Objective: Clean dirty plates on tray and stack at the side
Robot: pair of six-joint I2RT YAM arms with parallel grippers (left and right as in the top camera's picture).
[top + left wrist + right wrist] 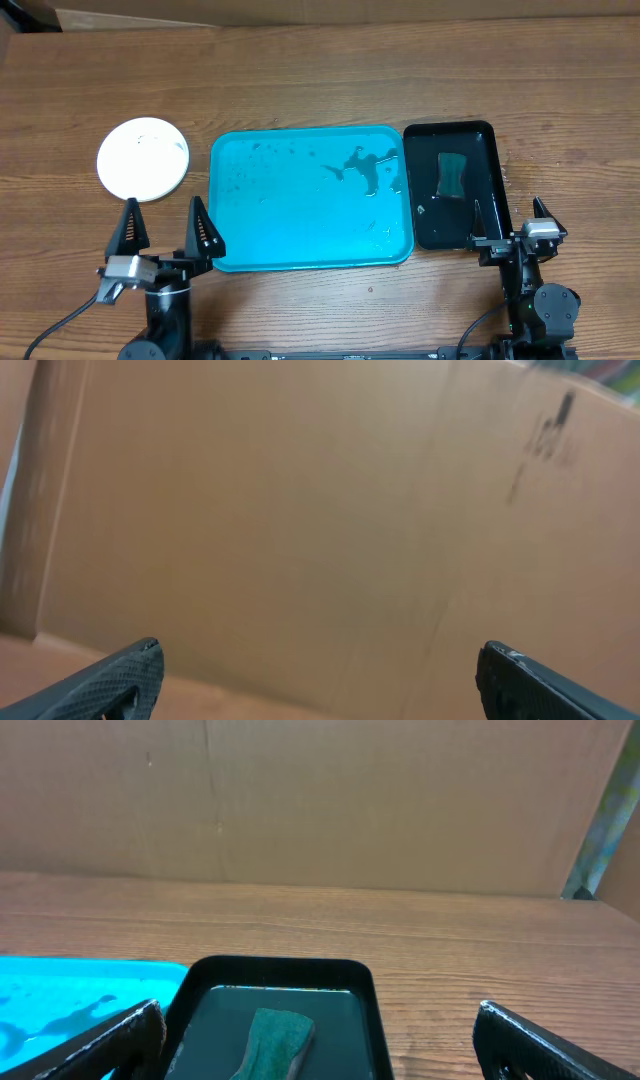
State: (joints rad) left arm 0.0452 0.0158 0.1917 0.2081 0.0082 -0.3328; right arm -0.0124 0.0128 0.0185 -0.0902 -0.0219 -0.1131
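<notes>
1. Worktop, whole scene: cleaning and stacking look finished. Next move likely calls only for keeping both arms clear.
2. Tray: mid-worktop, no plates in it, only dark wet smears.
3. Black tray: just beside it on the right, holding a green sponge.
4. White plate: on the worktop left of the tray, apart from it and looking clean. Cannot tell whether others lie beneath.
5. Left gripper, right gripper: near edge, jaws apart, empty.

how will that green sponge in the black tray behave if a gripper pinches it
The sponge looks soft and thin, so it will probably squash and flex rather than stay stiff. Likely light for its size. It lies flat in the black tray, so rolling seems unlikely.
</notes>
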